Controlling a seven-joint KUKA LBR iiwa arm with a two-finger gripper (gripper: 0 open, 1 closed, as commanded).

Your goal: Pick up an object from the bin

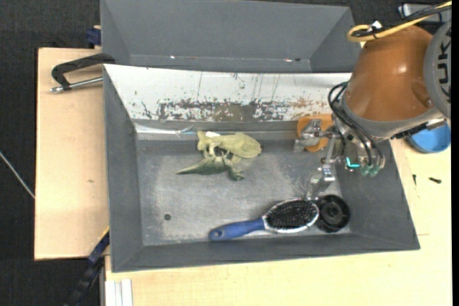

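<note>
The grey metal bin (pixel 122 175) holds four loose things. Farthest left of the gripper, near the back of the floor, lies one toy dinosaur (pixel 224 154), pale yellow-green above and darker green at the tail and legs; whether a second figure is tangled in it cannot be told. Next comes one hairbrush (pixel 267 222) along the front wall, its blue handle pointing away to the left and its dark bristled oval head lying just in front of the gripper and a little left of it. One small orange piece (pixel 308 134) sits against the back wall, just behind the gripper. The gripper (pixel 324 186) hangs low over the right end of the floor, below the arm's orange cover (pixel 391 79); whether it is spread or closed, and whether it has hold of anything, cannot be told. One black round piece (pixel 333 213), like a cap or wheel, lies just in front of it, touching the brush head's right side.
</note>
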